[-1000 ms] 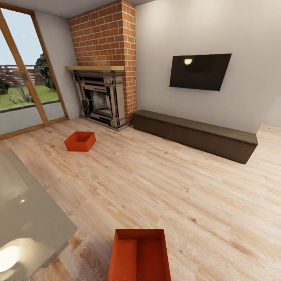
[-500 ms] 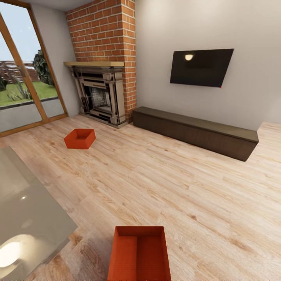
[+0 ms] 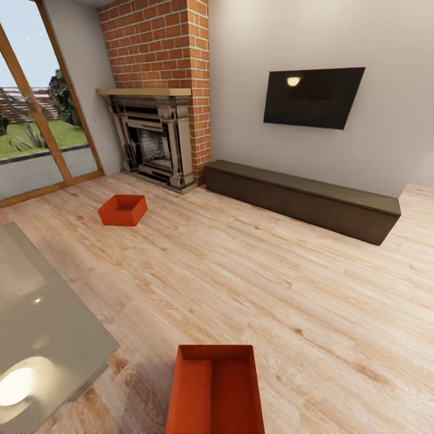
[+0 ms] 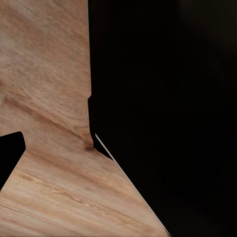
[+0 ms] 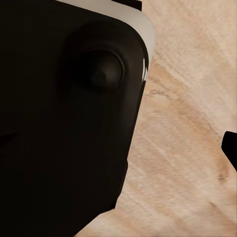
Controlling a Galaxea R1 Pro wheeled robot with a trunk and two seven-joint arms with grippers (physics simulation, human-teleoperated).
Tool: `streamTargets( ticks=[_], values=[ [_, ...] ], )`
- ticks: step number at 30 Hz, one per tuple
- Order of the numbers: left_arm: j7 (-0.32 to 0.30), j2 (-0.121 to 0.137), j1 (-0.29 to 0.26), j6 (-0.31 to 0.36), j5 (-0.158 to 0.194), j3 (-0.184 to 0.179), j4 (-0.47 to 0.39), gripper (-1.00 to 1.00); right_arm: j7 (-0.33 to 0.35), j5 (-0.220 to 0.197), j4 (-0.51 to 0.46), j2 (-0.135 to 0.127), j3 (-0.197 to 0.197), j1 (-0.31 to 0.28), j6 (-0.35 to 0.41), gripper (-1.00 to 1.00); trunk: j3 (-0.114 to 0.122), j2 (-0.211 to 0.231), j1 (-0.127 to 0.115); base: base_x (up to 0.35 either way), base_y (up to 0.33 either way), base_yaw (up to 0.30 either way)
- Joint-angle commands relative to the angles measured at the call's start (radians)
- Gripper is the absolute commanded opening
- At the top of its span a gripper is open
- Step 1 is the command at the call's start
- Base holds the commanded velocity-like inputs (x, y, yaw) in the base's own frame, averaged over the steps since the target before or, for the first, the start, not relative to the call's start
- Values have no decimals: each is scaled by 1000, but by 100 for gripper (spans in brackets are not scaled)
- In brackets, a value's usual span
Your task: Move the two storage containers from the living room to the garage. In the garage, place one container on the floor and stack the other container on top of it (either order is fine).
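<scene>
Fingers: a dark edge tip [image 4: 11,148] shows in the left wrist view and one [image 5: 230,148] in the right; whether either pair is released or clenched, I cannot tell.
Near orange-red open-top rectangular storage container [image 3: 216,389]: on the light wood plank floor [image 3: 289,283], far out from the red brick fireplace [image 3: 158,90], just beside the glass worktop [image 3: 42,337].
Second alike orange-red container [image 3: 123,209]: on the planks just in front of the fireplace.
Progress: judged barely begun; both containers lie in the living room, neither carried nor stacked.
</scene>
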Motion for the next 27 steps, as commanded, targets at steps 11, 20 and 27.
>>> streamTargets(
  ticks=[11, 20, 27],
  values=[
    [2, 0, 0, -1, 1, 1, -1, 100, 6, -12, 3, -1, 7, 0, -4, 100, -18, 0, 0, 0, 0, 0],
    [2, 0, 0, -1, 1, 1, -1, 100, 6, -12, 3, -1, 7, 0, -4, 100, -32, 0, 0, 0, 0, 0],
    [2, 0, 0, -1, 1, 1, -1, 100, 6, -12, 3, -1, 7, 0, -4, 100, -44, 0, 0, 0, 0, 0]
  ],
)
